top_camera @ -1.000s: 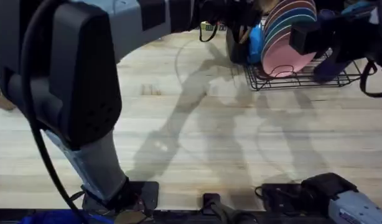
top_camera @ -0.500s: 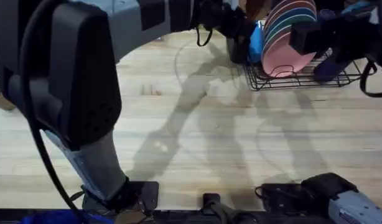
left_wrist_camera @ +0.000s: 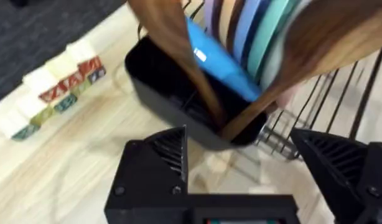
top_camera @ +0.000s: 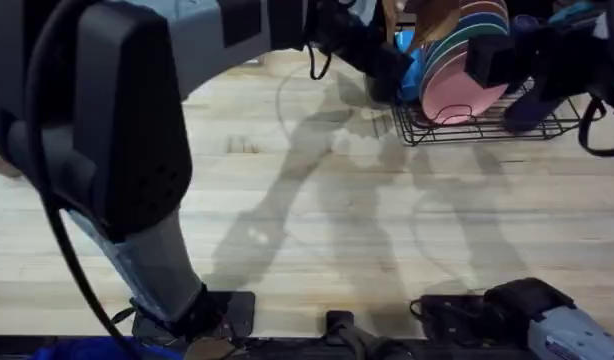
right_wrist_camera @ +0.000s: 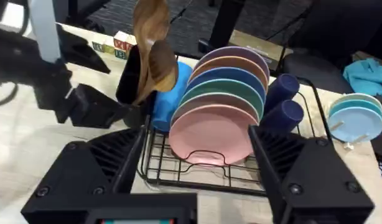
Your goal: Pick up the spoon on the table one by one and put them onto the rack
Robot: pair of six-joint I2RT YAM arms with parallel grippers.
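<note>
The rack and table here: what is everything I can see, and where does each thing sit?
wooden spoons: two, brown, standing in the utensil holder
utensil holder: one, black, at the rack's end
rack: one, black wire, on the table's far side
plates: a row, pink nearest, then green, blue and tan, upright in the rack
cups: two, dark blue, in the rack beside the plates
letter blocks: several, pale, on the table beyond the holder
table: one, light wood
left end effector: black, open, over the holder
right end effector: black, open, facing the rack
</note>
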